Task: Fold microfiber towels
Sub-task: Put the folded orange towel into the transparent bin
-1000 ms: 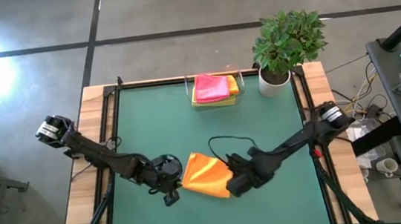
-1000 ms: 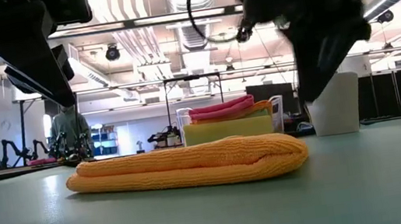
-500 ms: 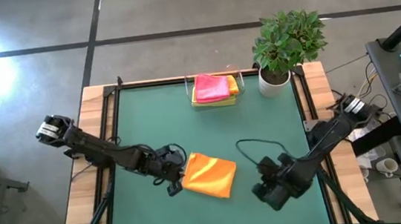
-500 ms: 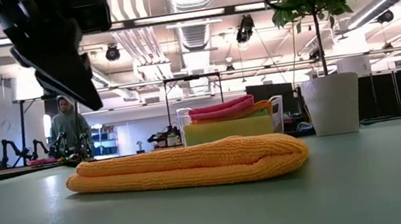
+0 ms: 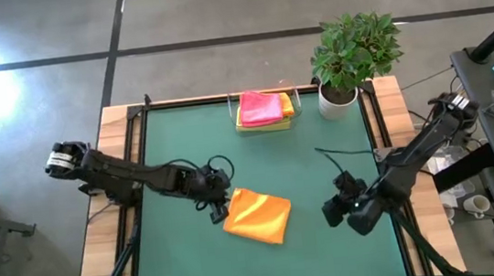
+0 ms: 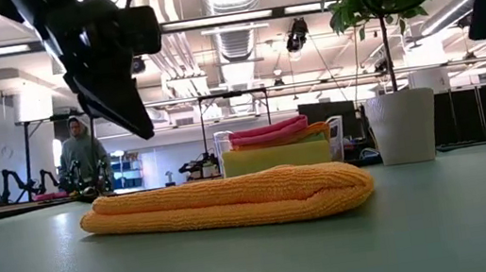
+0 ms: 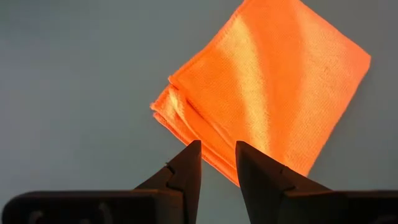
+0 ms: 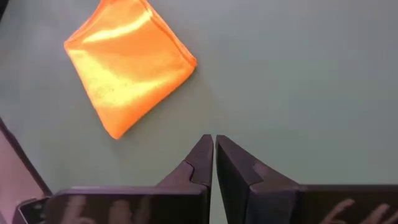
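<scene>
The folded orange towel [image 5: 258,216] lies flat on the green tabletop [image 5: 174,146], lower centre of the high view: a compact, layered square with stacked edges showing. The left claw [image 5: 217,213] hovers just beside its left corner, fingers slightly parted, holding nothing. The right claw [image 5: 334,210] sits well apart at lower right, fingers closed, empty. Folded pink, orange and yellow towels [image 5: 263,109] are stacked at upper centre.

Both robot arms are dark, almost black, made of long thin links with round joints. The left arm [image 5: 131,176] has a silver-grey cap at its shoulder, at nine o'clock. The right arm [image 5: 414,153] has one too, at three o'clock. A thin black cable loops over each wrist. Each arm ends in two dark pointed fingers [image 7: 186,171].
</scene>
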`<move>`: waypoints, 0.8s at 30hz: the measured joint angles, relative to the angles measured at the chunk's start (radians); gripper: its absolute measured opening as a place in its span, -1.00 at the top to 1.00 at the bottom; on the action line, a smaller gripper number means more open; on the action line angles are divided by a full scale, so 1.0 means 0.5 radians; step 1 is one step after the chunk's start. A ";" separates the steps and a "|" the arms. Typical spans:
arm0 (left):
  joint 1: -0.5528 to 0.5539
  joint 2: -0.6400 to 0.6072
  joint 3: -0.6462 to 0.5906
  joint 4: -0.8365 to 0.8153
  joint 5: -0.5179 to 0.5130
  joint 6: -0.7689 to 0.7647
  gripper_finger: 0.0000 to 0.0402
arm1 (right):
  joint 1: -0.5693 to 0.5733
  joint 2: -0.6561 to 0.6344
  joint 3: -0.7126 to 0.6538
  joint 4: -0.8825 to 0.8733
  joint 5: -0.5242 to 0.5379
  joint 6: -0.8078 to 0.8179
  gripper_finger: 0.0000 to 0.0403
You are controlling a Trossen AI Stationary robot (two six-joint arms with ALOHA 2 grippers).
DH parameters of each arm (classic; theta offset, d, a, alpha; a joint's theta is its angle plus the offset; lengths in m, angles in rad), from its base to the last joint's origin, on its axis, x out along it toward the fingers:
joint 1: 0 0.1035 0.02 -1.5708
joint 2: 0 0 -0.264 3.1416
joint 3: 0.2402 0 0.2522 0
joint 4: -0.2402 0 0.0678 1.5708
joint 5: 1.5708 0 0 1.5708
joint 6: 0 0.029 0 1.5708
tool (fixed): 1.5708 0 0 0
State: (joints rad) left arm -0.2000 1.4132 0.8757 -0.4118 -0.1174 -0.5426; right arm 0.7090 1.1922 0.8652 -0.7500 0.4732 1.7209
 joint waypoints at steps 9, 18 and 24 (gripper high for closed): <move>0.221 0.001 0.000 0.001 0.213 0.001 0.58 | -0.174 -0.063 -0.180 0.287 -0.015 -0.157 0.94; 0.272 0.001 0.001 -0.022 0.275 0.016 0.58 | -0.290 -0.052 -0.184 0.583 -0.018 -0.515 0.93; 0.323 0.001 0.008 -0.206 0.281 0.084 0.45 | -0.357 -0.052 -0.184 0.627 -0.018 -0.625 0.75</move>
State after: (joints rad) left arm -0.0384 1.4136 0.8795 -0.5150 0.0232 -0.5004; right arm 0.5304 1.1664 0.7731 -0.4366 0.4641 1.4083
